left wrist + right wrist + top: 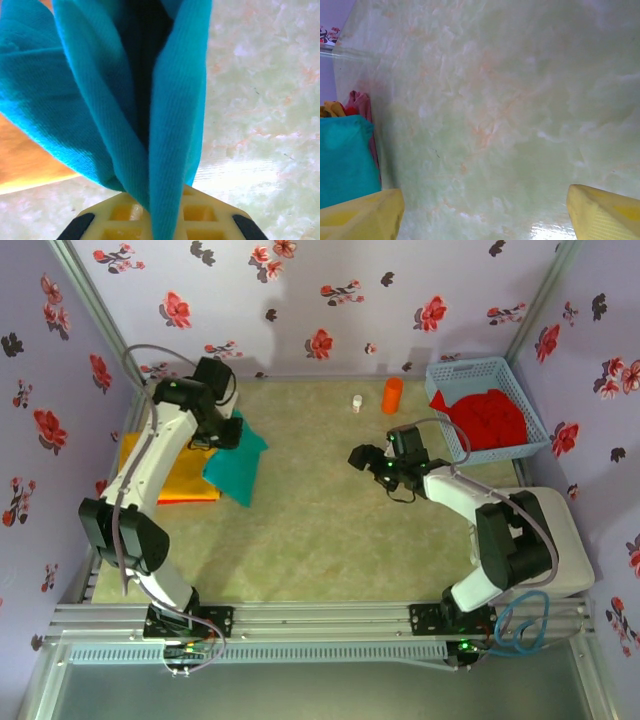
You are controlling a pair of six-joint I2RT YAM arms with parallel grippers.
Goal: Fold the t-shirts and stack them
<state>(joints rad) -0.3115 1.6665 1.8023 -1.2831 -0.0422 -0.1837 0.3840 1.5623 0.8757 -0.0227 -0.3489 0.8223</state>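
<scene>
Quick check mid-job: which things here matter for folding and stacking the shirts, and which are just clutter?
Part of the job:
- teal shirt
- yellow-orange shirt
- red shirts, lying in the blue basket

Just lying about:
- orange cylinder
- small white object beside it
- the basket itself, only a holder

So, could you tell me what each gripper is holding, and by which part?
The left gripper pinches a bunched fold of the teal t-shirt; which edge cannot be told. The right gripper is open, holding nothing.
</scene>
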